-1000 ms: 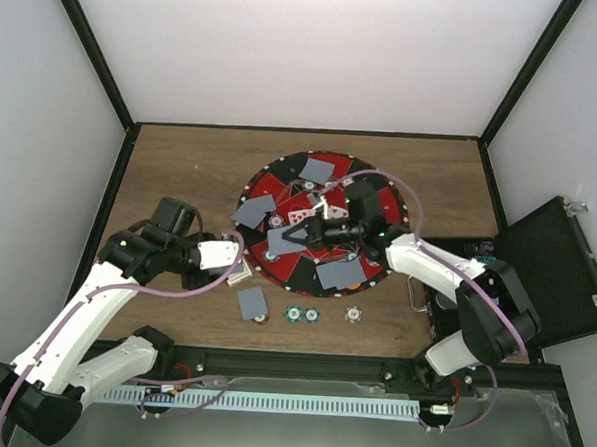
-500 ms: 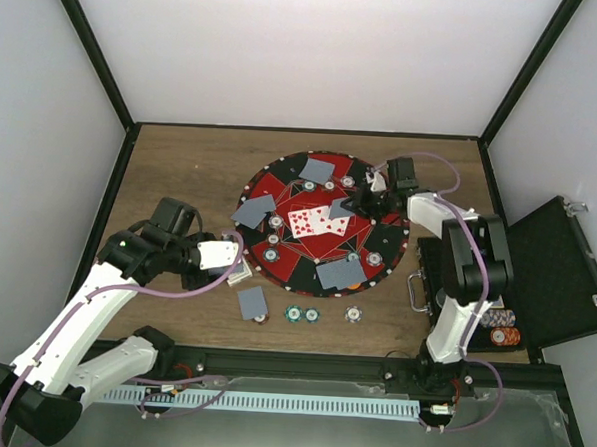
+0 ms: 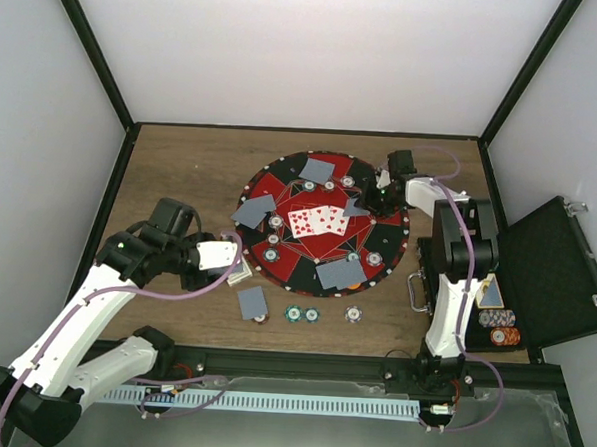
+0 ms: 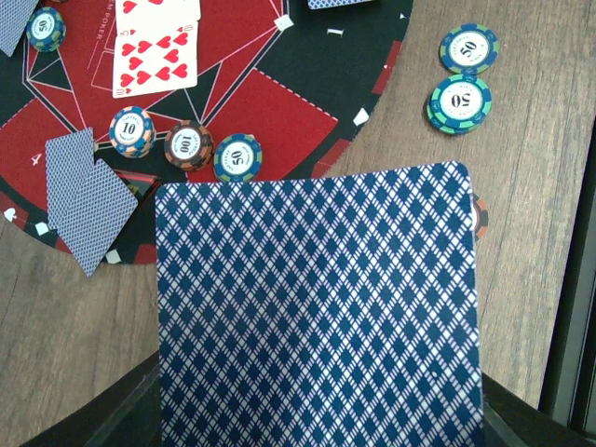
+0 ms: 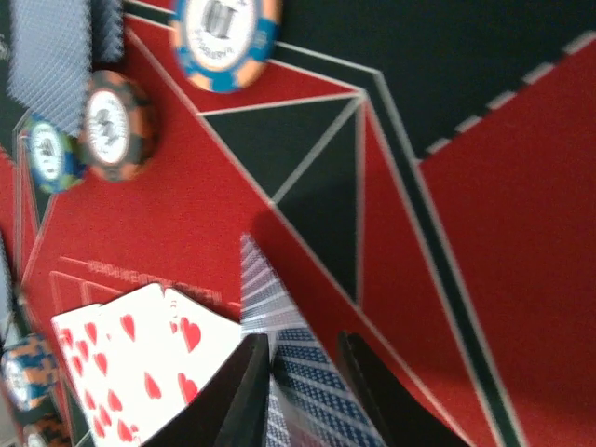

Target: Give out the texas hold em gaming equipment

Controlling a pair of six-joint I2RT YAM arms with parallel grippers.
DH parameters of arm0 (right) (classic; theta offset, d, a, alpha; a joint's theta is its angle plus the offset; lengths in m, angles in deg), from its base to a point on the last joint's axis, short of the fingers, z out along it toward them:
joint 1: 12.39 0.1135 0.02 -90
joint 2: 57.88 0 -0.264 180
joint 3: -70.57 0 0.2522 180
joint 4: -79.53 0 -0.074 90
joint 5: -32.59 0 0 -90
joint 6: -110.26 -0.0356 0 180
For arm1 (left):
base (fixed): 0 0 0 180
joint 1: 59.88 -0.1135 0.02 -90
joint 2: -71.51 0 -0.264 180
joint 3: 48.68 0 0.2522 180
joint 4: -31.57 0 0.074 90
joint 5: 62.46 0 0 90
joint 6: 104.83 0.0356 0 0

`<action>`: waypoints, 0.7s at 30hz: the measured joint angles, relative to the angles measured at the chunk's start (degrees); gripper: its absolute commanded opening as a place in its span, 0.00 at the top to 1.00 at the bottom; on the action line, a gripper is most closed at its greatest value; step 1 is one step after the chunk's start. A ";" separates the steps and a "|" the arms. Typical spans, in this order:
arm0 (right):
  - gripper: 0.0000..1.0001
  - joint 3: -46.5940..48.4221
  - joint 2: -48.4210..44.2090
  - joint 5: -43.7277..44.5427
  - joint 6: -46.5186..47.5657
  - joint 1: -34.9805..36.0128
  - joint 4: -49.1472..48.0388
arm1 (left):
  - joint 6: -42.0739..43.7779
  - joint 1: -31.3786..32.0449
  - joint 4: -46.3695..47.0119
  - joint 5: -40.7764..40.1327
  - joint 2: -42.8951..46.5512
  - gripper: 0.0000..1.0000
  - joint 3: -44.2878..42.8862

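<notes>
A round red-and-black mat (image 3: 281, 183) holds three face-up heart cards (image 3: 317, 220) at its centre, pairs of blue-backed cards (image 3: 316, 169) near its rim, and striped chips (image 3: 274, 240). My right gripper (image 3: 366, 201) hovers low over the mat's right part. In the right wrist view its fingers (image 5: 250, 372) stand slightly apart, with a blue-backed card (image 5: 265, 289) leaning on the left one and a gap to the other. My left gripper (image 3: 233, 263) is off the mat's left edge, shut on blue-backed cards (image 4: 317, 307) that hide its jaws.
Two teal chips (image 3: 303, 314) and a pale chip (image 3: 354, 313) lie on the wood in front of the mat, beside another card pair (image 3: 252, 301). An open black case (image 3: 552, 267) with chip stacks (image 3: 500, 328) stands at the right. Black frame posts border the table.
My right arm drew back from the mat's centre to its right part with a card, uncovering the face-up cards, and its fingers have parted a little. The left arm has not moved.
</notes>
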 measured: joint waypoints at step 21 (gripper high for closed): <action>0.16 -3.04 -21.27 13.44 -2.32 9.99 4.59 | -0.02 0.00 0.00 0.31 -0.55 0.95 0.00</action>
